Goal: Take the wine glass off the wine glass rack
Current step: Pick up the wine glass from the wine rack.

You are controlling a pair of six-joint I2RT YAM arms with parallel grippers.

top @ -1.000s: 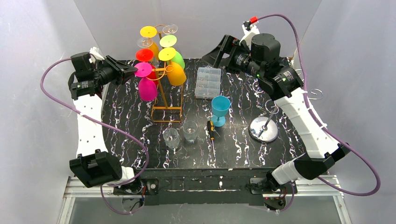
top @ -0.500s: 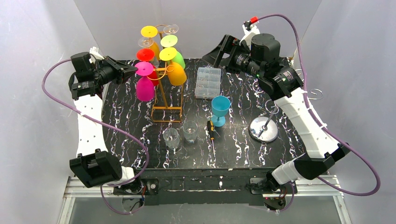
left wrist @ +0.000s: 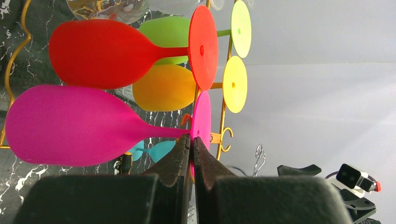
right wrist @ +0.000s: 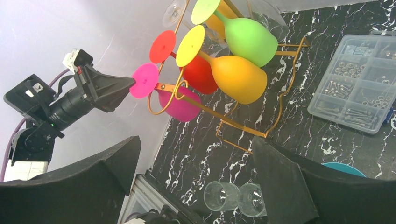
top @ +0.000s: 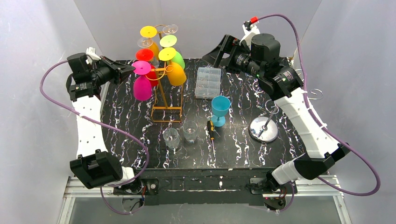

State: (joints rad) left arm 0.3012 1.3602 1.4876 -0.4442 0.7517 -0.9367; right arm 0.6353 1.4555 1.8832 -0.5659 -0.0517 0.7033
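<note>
The gold wire wine glass rack (top: 166, 95) stands at the back left of the table with several coloured glasses hanging upside down. My left gripper (top: 132, 70) is shut on the pink wine glass (top: 142, 87) at its round foot, at the left end of the rack's lower arm. In the left wrist view the fingers (left wrist: 192, 140) pinch the edge of the pink foot (left wrist: 201, 119) where the stem joins; the pink bowl (left wrist: 70, 123) lies to the left. My right gripper (right wrist: 195, 144) is open and empty, high at the back right (top: 215, 53).
Red (left wrist: 98, 53), orange (top: 176, 73), green and clear glasses hang on the rack. A teal goblet (top: 220, 109), two clear tumblers (top: 181, 134), a screwdriver (top: 211, 131), a clear parts box (top: 208, 82) and a silver stand (top: 264, 128) are on the table.
My left gripper has closed on the pink glass's foot and moved it very slightly to the left. The right arm has not moved.
</note>
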